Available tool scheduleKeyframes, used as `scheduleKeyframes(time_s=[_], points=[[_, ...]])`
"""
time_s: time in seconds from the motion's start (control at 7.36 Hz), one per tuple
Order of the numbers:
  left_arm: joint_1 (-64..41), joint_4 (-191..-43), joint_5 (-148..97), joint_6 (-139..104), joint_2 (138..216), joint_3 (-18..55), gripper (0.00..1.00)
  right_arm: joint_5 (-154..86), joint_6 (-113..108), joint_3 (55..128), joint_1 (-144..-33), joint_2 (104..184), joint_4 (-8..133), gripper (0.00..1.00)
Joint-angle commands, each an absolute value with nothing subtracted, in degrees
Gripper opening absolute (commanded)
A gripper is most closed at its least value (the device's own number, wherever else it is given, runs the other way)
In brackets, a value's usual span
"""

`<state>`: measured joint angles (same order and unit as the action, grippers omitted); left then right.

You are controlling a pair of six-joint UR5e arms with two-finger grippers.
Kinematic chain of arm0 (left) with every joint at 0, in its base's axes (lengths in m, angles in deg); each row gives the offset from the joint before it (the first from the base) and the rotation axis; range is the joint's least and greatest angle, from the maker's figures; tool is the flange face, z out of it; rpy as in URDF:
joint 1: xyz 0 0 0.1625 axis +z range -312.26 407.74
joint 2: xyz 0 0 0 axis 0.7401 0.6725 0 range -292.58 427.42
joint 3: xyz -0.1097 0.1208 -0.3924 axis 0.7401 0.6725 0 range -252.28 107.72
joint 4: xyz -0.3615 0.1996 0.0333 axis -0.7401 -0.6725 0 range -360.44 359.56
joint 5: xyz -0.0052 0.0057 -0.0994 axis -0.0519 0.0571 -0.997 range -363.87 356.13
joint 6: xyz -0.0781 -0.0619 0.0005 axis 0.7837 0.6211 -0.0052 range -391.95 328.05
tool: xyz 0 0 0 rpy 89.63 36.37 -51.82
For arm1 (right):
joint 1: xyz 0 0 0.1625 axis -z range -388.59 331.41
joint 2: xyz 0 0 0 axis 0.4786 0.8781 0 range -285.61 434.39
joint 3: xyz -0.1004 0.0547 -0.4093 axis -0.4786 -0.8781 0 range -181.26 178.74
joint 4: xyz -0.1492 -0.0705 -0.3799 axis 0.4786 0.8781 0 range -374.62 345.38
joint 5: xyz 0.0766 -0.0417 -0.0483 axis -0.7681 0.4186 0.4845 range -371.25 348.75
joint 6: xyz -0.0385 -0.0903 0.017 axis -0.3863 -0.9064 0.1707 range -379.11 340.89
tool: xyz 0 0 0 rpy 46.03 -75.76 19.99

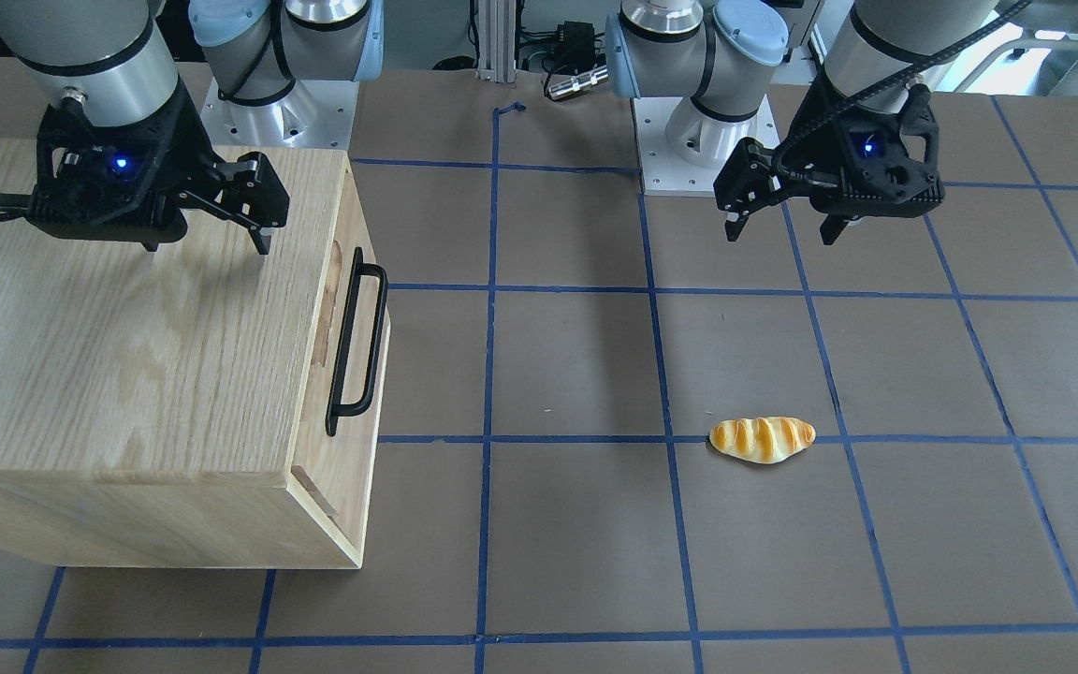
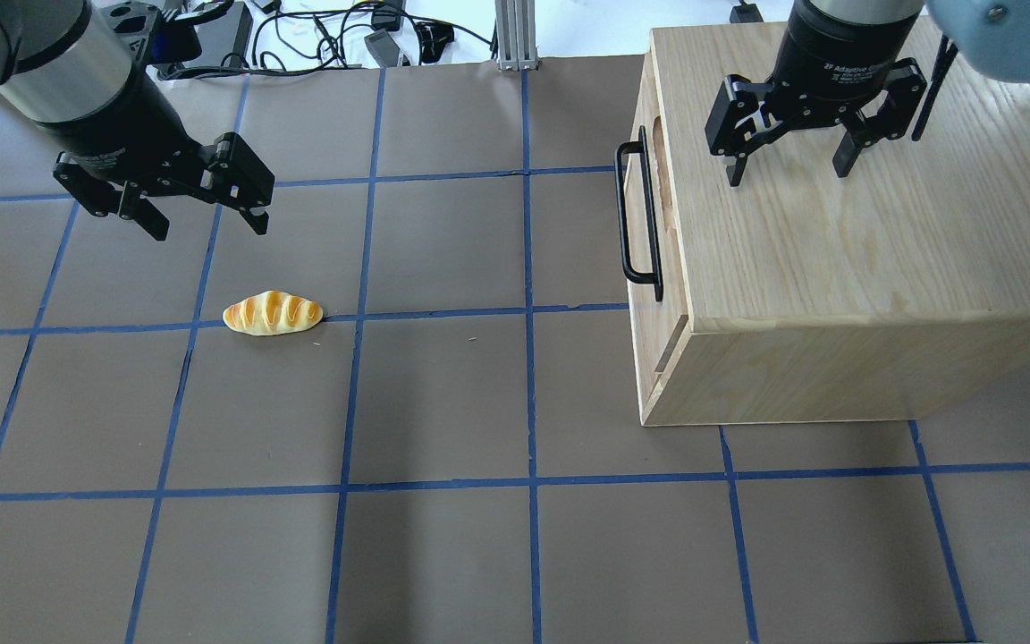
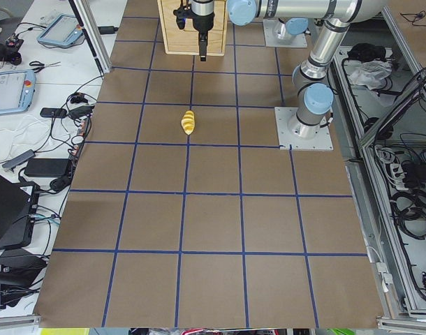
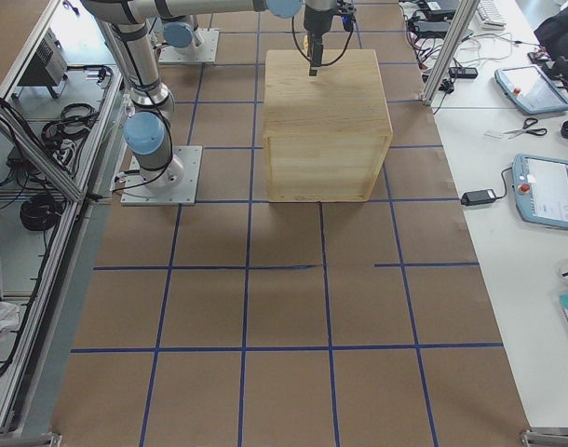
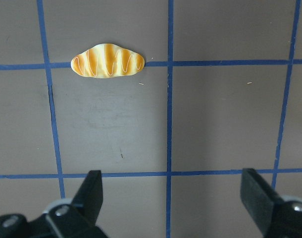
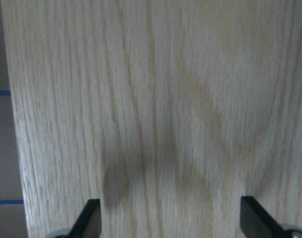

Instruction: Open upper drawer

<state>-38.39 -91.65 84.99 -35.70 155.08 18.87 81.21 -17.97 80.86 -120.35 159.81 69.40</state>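
Observation:
The upper drawer [image 1: 317, 393] is shut flush in the oak cabinet [image 2: 837, 268]. Only its front panel and long black bar handle [image 1: 356, 342] show; the handle also shows in the overhead view [image 2: 638, 215]. The drawer's inside is hidden. My right gripper [image 2: 788, 174] is open and empty and hovers over the cabinet top, behind the handle; it also shows in the front-facing view [image 1: 209, 245]. The right wrist view shows only the wood top [image 6: 166, 99] between the open fingers. My left gripper [image 2: 209, 231] is open and empty above the table, far from the cabinet.
A striped bread roll [image 2: 272, 313] lies on the brown table with blue tape grid, just in front of my left gripper; it shows in the left wrist view [image 5: 107, 60]. Cables and screens lie past the table's far edge [image 3: 59, 112].

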Motion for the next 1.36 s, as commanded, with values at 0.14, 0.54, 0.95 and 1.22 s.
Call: scheduleKeyframes(time_s=[0.14, 0.54, 0.95, 1.22], points=[[-37.52, -91.76, 85.25, -35.73, 155.48, 18.51, 1.00, 81.21, -17.96, 80.92, -120.35, 159.82, 69.40, 1.00], [-36.73, -91.76, 85.16, -35.73, 155.22, 17.80, 1.00, 81.21, -18.05, 80.83, -120.35, 159.82, 69.49, 1.00], [-38.04, -90.62, 81.50, -34.60, 156.63, 17.63, 1.00, 81.21, -17.96, 80.83, -120.35, 159.82, 69.40, 1.00], [-40.92, -85.11, 77.60, -30.91, 157.15, 17.63, 1.00, 81.21, -18.05, 80.83, -120.35, 159.82, 69.40, 1.00]])
